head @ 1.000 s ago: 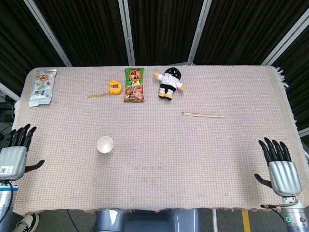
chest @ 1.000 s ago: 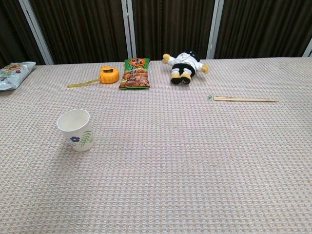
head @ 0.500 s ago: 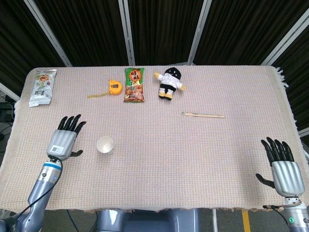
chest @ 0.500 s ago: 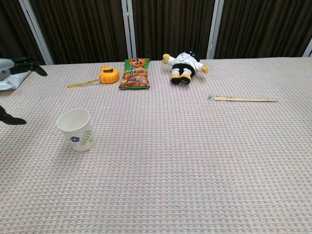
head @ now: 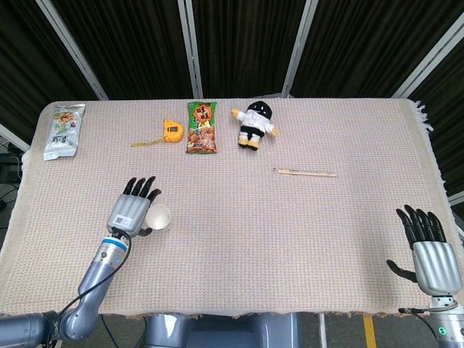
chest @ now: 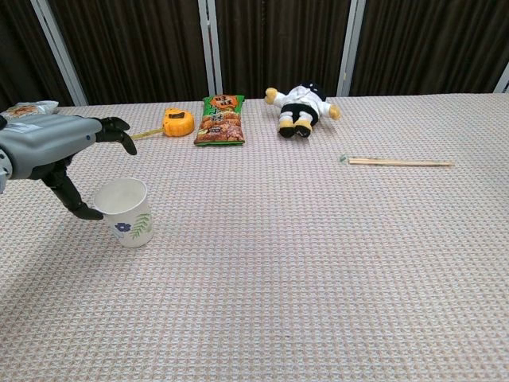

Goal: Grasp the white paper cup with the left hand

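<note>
The white paper cup (head: 159, 217) (chest: 125, 211) stands upright on the cloth, left of the table's middle; it has a blue flower and green leaves printed on its side. My left hand (head: 133, 209) (chest: 57, 151) is just left of the cup, fingers spread and stretched forward above its rim. The thumb reaches down beside the cup's left wall, at or very near it. Nothing is gripped. My right hand (head: 428, 250) rests open at the table's near right corner, fingers apart, seen only in the head view.
Along the far side lie a snack bag (head: 64, 130), an orange tape measure (head: 172, 131), a green snack packet (head: 201, 127) and a plush doll (head: 254, 125). A pair of chopsticks (head: 305, 172) lies right of the middle.
My left hand has come in from the table's left edge and moved right, up to the cup's left side. The cup and the right hand have stayed put.
</note>
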Tool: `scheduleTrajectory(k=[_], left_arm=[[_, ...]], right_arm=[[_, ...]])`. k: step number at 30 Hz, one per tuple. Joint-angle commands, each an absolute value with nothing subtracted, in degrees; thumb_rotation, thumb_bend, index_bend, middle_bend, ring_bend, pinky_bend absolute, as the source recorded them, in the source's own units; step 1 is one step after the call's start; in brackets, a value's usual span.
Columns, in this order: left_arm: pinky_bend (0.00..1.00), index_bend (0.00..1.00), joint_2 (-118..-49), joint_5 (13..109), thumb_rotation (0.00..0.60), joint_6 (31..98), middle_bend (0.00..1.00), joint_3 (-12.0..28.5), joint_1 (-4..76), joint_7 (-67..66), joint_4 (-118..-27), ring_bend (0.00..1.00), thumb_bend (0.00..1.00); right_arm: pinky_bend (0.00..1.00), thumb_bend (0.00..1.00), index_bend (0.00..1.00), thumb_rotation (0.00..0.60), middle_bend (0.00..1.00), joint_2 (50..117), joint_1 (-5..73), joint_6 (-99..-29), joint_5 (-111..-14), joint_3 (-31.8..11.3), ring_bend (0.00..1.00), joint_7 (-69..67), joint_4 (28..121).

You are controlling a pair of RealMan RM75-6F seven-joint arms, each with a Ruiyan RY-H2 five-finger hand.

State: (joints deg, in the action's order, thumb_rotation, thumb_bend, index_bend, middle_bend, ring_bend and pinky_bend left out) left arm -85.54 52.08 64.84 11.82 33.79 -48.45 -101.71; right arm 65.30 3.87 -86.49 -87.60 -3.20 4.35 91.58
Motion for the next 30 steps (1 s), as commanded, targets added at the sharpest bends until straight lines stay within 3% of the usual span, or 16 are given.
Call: scheduleTrajectory(k=[1, 14, 21, 30], left_arm=[[0.00, 0.26, -87.3, 50.7, 0.600, 64.9, 0.00, 11.5, 35.3, -49.6, -100.4, 0.00, 0.07], [0.00, 0.44, -90.5, 49.0, 0.600, 67.4, 0.00, 10.3, 37.7, -49.0, -98.3, 0.00, 0.07], [0.00, 0.46, -90.5, 50.7, 0.600, 65.9, 0.00, 10.7, 36.1, -38.6, -98.9, 0.00, 0.07], [0.00, 0.47, -92.8, 57.9, 0.600, 63.8, 0.00, 8.9, 33.2, -22.6, -91.7, 0.00, 0.07]], right_arm=[[0.00, 0.05, 0.00, 0.600, 0.00, 65.4, 4.0, -86.3, -87.6, -3.2, 0.00, 4.3, 91.4], [0.00, 0.05, 0.00, 0.600, 0.00, 65.1, 3.8, -86.3, -87.3, -3.3, 0.00, 3.9, 91.6], [0.00, 0.05, 0.00, 0.600, 0.00, 65.1, 3.7, -86.5, -87.5, -3.3, 0.00, 4.0, 91.7], [0.00, 0.05, 0.00, 0.600, 0.00, 65.1, 3.7, -86.3, -87.2, -3.3, 0.00, 4.2, 91.7]])
